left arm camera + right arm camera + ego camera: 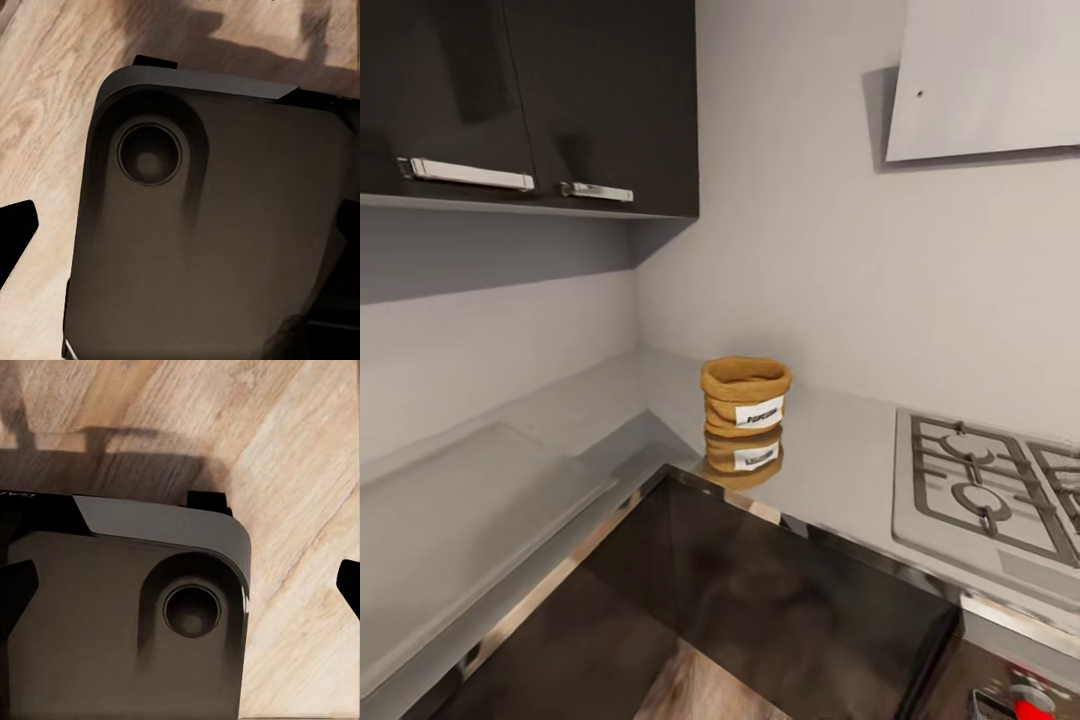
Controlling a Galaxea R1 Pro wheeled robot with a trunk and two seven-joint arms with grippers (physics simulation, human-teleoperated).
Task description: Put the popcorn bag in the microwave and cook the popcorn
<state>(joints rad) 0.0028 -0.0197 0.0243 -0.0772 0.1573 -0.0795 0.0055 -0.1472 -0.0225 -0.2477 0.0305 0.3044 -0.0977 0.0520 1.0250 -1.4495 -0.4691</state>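
Observation:
The popcorn bag, a squat tan sack with a rolled rim and a white label, stands upright on the grey glossy countertop near the inner corner, and its reflection lies just in front of it. Nothing touches the bag. In the left wrist view my left gripper is open, its dark fingertips at the picture's edges, over the robot's dark base. My right gripper is open in the same way, with fingertips wide apart and nothing between them. The microwave and the popcorn kernels are out of view.
A steel gas hob with grates lies to the right of the bag. Dark wall cabinets hang at the upper left and a hood at the upper right. Both wrist views look down on the robot's base and wooden floor.

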